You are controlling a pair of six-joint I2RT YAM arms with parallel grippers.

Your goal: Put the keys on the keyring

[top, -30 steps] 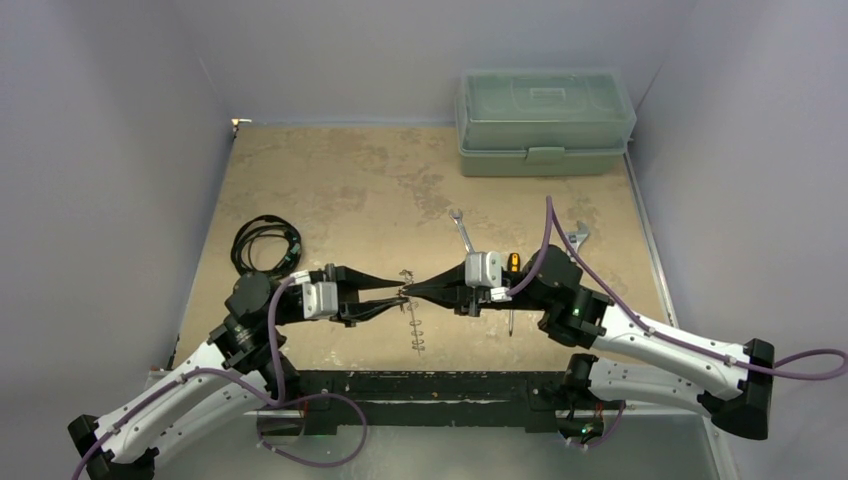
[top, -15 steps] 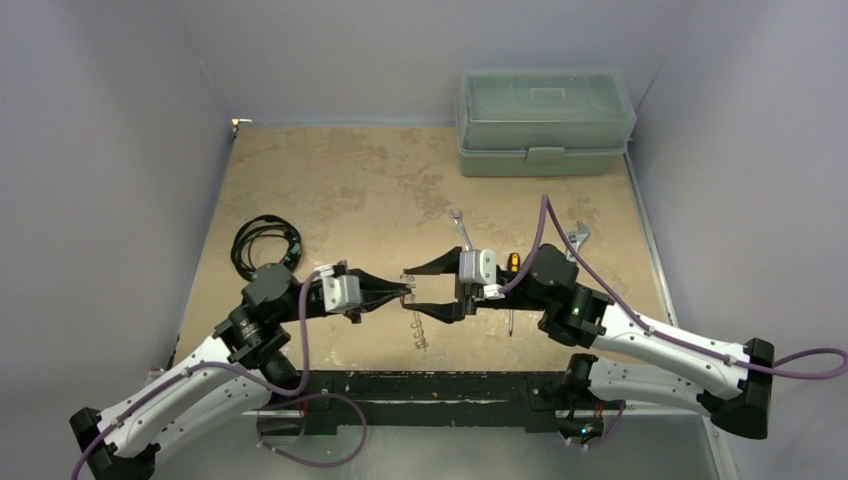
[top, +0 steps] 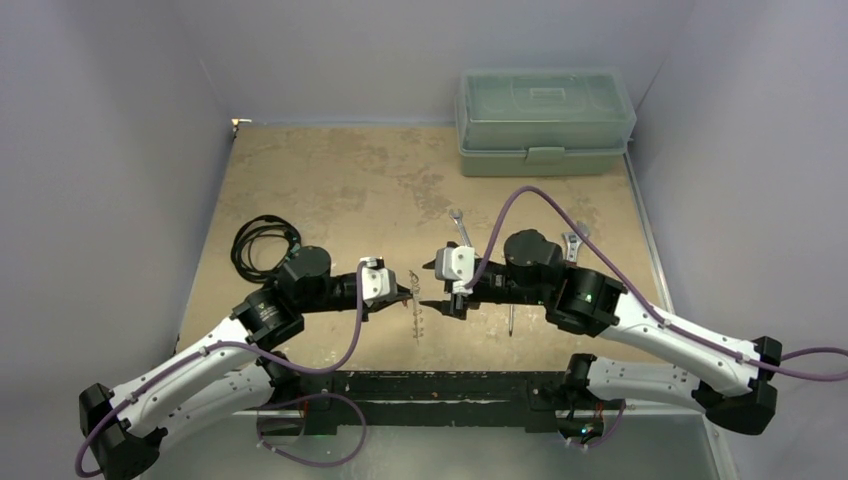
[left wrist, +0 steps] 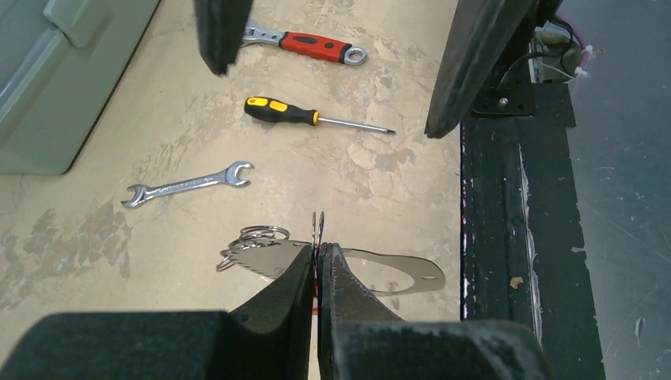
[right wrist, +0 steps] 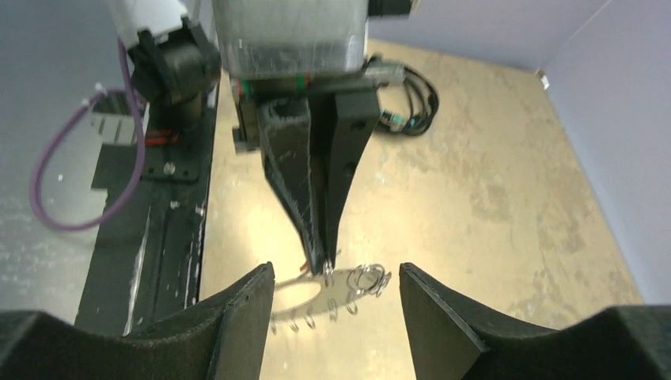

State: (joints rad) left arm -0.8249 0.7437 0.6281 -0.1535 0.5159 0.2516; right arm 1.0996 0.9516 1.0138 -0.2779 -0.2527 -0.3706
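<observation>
Left gripper (left wrist: pixel 317 247) clenched on the keyring (left wrist: pixel 317 225), ring held edge-on off the table, on the near side of the open-ended spanner (left wrist: pixel 188 184). Keys (left wrist: pixel 257 236) show as a small silvery cluster on the ring's spanner side, too small to count. Right gripper (top: pixel 425 286) spread wide, grasping nothing, tip-to-tip with the left, just beside the ring.
</observation>
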